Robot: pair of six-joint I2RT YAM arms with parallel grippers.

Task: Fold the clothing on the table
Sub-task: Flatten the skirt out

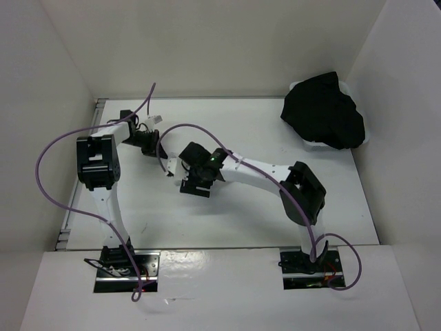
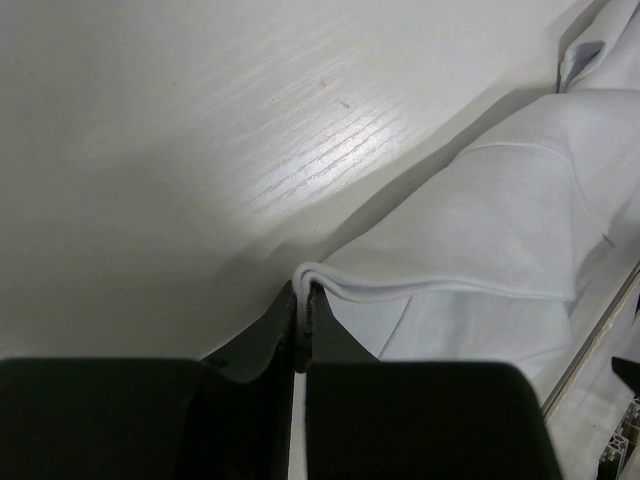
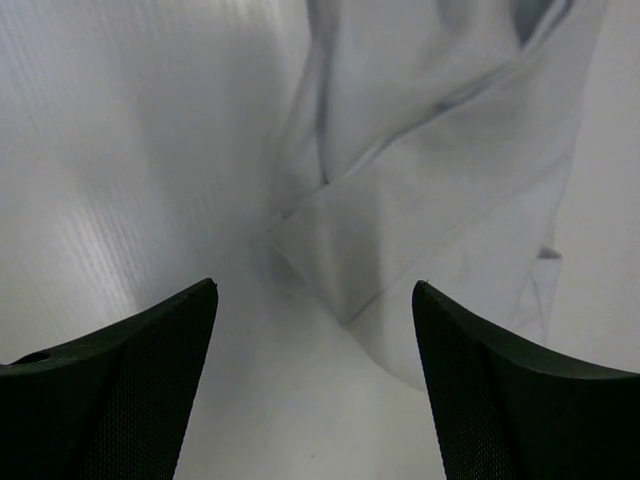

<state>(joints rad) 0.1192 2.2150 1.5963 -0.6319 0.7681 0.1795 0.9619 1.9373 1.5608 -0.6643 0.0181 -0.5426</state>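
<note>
On the worktop (image 2: 200, 150), the left pincer (image 2: 303, 300) nips only the clothing (image 2: 480, 230) hem, which may slip free if the wide-open right pincer (image 3: 315, 290) drags the fabric.

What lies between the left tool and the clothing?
Nothing: in the left wrist view the left tool pinches the edge of the clothing.

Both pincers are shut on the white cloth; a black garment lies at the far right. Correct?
No. Only the left pincer is shut on the cloth; the right wrist view shows the right pincer open. The black garment is as stated.
</note>
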